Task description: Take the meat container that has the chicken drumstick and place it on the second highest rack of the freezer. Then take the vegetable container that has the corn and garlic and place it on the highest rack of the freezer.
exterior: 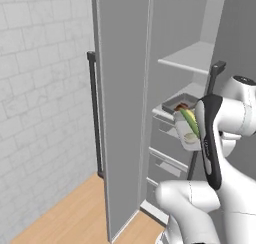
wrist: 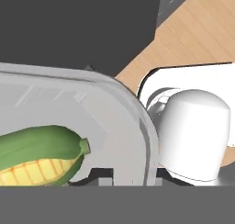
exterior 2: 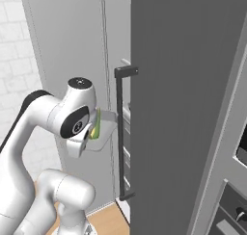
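The freezer (exterior: 175, 33) stands open, with its door (exterior: 122, 88) swung out to the left. My gripper (wrist: 130, 176) is shut on the rim of the pale vegetable container (wrist: 92, 113), which hangs tilted in front of the shelves. The corn (wrist: 41, 156) lies in it, and the garlic (exterior: 190, 136) sits lower in the tray (exterior: 186, 140). Behind it, the meat container (exterior: 175, 102) with the chicken drumstick (exterior: 183, 107) rests on the second highest rack (exterior: 159, 112). Above that, the highest rack (exterior: 192, 57) is bare. From the right side the hand (exterior 2: 79, 121) holds the tray (exterior 2: 107, 129) beside a door handle.
A second open door (exterior 2: 183, 84) with a dark bar handle (exterior 2: 119, 133) stands close on the right of the tray. Grey drawers (exterior: 167, 160) sit under the shelves. A white brick wall (exterior: 40, 113) is on the left, wood floor (exterior: 75, 215) below, and an oven column (exterior 2: 231, 200) at far right.
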